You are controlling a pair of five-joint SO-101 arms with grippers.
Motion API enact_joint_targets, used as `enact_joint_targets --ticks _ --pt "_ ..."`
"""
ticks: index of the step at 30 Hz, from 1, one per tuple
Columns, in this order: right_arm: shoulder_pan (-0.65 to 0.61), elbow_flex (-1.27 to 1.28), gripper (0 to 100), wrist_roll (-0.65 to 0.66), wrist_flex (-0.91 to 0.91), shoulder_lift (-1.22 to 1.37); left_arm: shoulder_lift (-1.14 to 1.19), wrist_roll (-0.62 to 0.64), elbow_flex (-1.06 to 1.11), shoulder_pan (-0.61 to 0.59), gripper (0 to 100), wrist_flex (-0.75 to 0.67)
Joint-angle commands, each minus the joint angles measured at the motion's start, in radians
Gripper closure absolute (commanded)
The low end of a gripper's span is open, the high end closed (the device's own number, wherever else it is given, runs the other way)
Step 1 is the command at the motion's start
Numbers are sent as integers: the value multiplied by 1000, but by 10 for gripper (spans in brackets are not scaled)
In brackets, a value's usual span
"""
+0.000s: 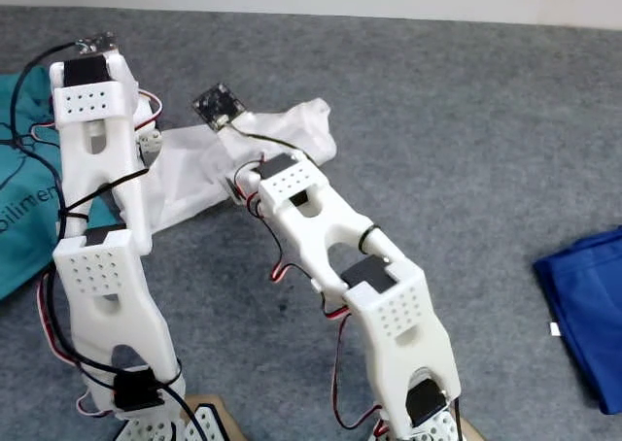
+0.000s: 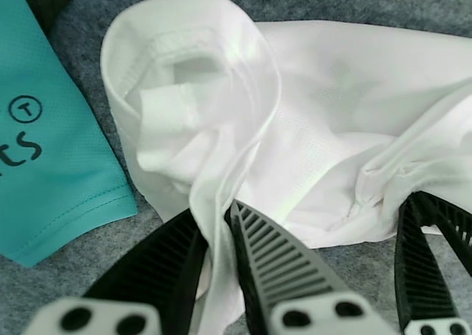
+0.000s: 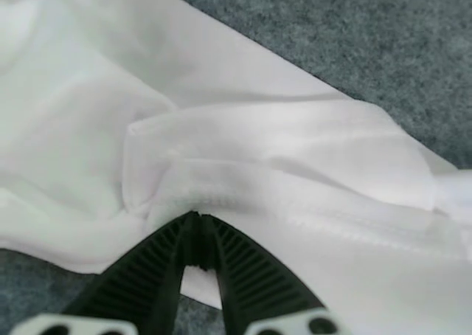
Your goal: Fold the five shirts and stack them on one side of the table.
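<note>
A white shirt lies crumpled on the grey table between the two arms, with one part stretching toward the far middle. In the left wrist view, my left gripper is shut on a fold of the white shirt near its open collar or sleeve end. My right gripper is shut on a stitched hem of the white shirt. From above, the left gripper holds the shirt's left part and the right gripper its near edge. The right gripper's dark fingers also show beside the cloth.
A teal shirt with dark print lies at the table's left edge, close to the left arm; its hem nearly touches the white cloth. A blue shirt lies at the right edge. Bare grey table spreads across the far right.
</note>
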Motion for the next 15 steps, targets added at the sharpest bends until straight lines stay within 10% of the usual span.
enact_joint_targets --ticks 1,15 --pt "44 -74 991 18 94 -130 -73 -6 -70 68 994 6" --pt "476 343 991 118 278 -825 -62 0 -280 407 994 -25"
